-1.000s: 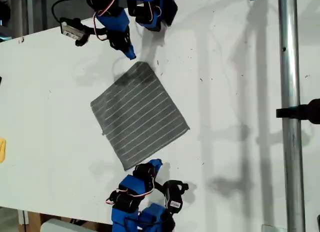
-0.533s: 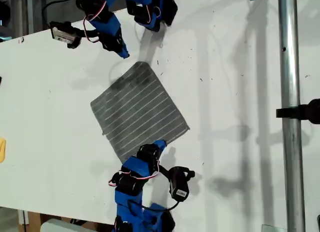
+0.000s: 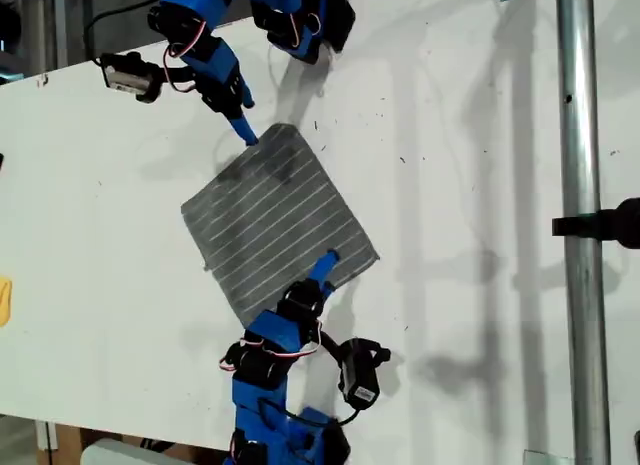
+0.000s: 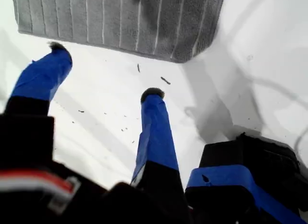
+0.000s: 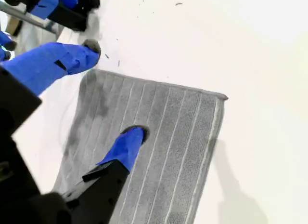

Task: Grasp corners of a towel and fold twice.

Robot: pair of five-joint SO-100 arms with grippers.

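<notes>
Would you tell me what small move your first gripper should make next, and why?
Probably ease my first gripper forward toward the towel. Its jaws stand open over the bare table, just short of the towel's edge, so closing now would likely catch nothing.

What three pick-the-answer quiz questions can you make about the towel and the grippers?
1. Where is the towel?
A. in a basket
B. flat on the white table
C. hanging on a hook

2. What colour are its thin stripes?
A. white
B. red
C. green

3. How is my first gripper?
A. shut on the towel
B. holding a cup
C. open, holding nothing

Answers:
1 B: the exterior view shows the towel spread on the table.
2 A: white lines run across the grey cloth.
3 C: its fingers stand apart over bare table, short of the towel corner.
</notes>
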